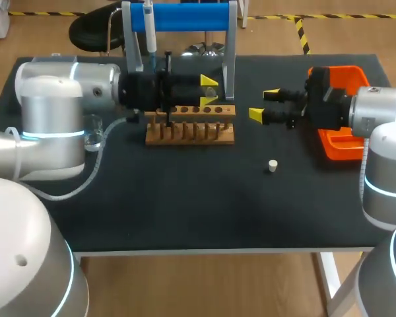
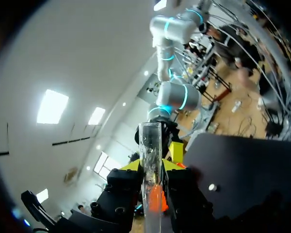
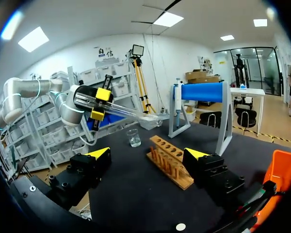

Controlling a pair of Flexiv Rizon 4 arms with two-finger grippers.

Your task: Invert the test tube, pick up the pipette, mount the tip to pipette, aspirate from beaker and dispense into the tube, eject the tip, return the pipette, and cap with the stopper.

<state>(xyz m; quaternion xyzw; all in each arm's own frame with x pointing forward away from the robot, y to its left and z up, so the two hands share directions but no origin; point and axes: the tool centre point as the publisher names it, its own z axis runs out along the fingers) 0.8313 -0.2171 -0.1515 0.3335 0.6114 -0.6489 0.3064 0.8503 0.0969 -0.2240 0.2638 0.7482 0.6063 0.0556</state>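
Observation:
My left gripper point(image 1: 209, 90) hovers over the wooden rack point(image 1: 191, 125) and is shut on the clear test tube point(image 2: 150, 150). In the right wrist view the tube point(image 3: 128, 111) sticks out of that gripper point(image 3: 99, 104) nearly level, above the table. My right gripper point(image 1: 264, 104) stands open and empty to the right of the rack, fingers pointing at it. The pipette point(image 1: 150, 33) hangs on the blue stand point(image 1: 185, 16) at the back. A glass beaker point(image 3: 134, 138) stands left of the rack, and the small white stopper point(image 1: 272, 166) lies loose on the mat.
An orange tray point(image 1: 336, 142) sits at the right side, partly under my right arm. The stand's grey legs point(image 1: 230, 63) rise just behind the rack. A cable point(image 1: 86, 178) loops beside my left arm.

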